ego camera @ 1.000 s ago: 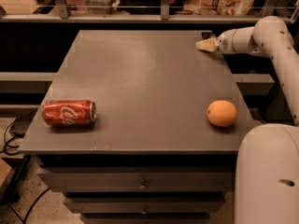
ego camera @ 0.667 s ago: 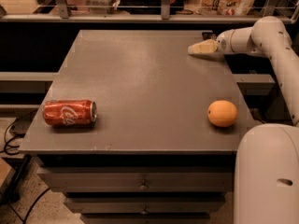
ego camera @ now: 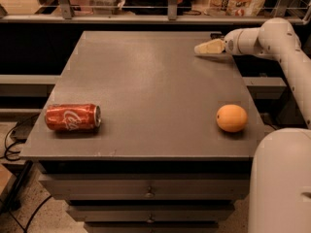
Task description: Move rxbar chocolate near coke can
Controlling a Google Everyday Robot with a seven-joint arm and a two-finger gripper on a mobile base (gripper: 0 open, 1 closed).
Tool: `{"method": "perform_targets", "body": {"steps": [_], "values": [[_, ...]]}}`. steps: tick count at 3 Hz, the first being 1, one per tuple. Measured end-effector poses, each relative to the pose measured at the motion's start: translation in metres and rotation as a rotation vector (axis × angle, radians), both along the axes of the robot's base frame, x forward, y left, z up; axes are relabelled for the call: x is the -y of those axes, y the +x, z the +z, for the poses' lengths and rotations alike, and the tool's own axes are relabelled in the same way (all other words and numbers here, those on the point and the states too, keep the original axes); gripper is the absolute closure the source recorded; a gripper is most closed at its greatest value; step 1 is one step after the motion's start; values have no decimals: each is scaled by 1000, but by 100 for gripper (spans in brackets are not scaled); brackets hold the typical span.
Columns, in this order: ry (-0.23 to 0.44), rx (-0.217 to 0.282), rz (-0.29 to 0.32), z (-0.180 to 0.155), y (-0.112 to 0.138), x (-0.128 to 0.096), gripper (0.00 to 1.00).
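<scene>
The coke can (ego camera: pixel 73 118) lies on its side near the front left corner of the grey table (ego camera: pixel 146 81), red with white script. My gripper (ego camera: pixel 206 47) is low over the far right part of the table, pointing left, at the end of the white arm (ego camera: pixel 272 38). A small dark shape (ego camera: pixel 215 34) shows just behind the gripper at the table's far edge; it looks like the rxbar chocolate, mostly hidden. The gripper is far from the can, diagonally across the table.
An orange (ego camera: pixel 231 118) sits near the front right edge of the table. The robot's white body (ego camera: pixel 282 178) fills the lower right. Drawers (ego camera: pixel 146 193) are under the table top. Shelves with packets stand behind the table.
The gripper has moved a little to the left along the far right part of the table. The can and the orange have not moved.
</scene>
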State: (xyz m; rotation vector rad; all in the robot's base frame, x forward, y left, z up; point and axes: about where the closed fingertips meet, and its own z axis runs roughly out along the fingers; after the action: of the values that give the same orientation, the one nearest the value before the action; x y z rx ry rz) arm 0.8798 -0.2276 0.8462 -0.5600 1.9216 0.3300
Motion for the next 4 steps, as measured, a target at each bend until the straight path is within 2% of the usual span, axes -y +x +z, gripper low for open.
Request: {"method": "perform_targets", "body": {"steps": [1, 2, 4], "values": [[7, -13, 15, -7, -1, -8, 2], [13, -27, 27, -14, -2, -14, 24], [14, -7, 27, -8, -7, -16, 71]]}}
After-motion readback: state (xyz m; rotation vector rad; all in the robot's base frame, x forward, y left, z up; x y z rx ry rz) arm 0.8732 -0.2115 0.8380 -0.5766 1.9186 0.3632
